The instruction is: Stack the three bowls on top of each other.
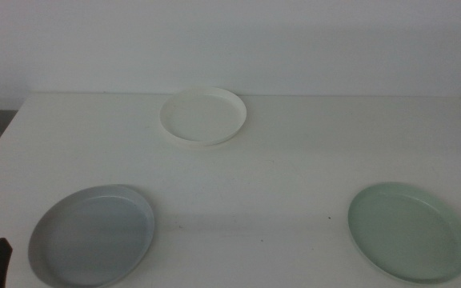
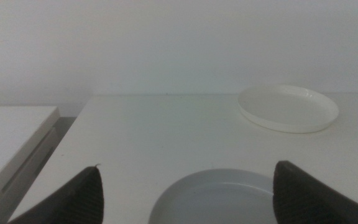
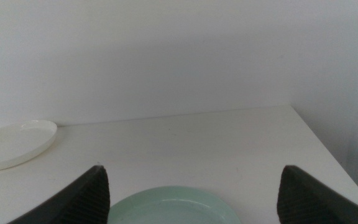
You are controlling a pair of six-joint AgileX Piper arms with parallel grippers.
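Three shallow round bowls with low rims, spread wide apart on a plain white table (image 1: 278, 160), none stacked on another. One pale grey plate-like bowl (image 1: 92, 234) at the near left. One pale mint green plate-like bowl (image 1: 407, 230) at the near right. One white plate-like bowl (image 1: 203, 116) alone toward the far edge, near the middle, close to the pale wall (image 1: 230, 40). All three upright, flat on the tabletop and holding nothing.

Two grippers, both held well above the table at the near side. Left gripper (image 2: 188, 196) just short of the grey bowl, jaws spread wide with nothing between them, the bowl's far rim lying in the gap as seen from the wrist; only one dark jaw tip visible at the bottom left corner of the middle view, beside the grey bowl and apart from it. Right gripper (image 3: 194, 196) outside the middle view, seen from its own wrist camera only: two dark jaws likewise held far apart, gripping nothing, with the mint green bowl's rim showing between them lower down. No contact visible between either gripper and any bowl.

One second white surface (image 2: 11, 134) beyond the table's left edge, set slightly lower, a narrow dark gap between the two.
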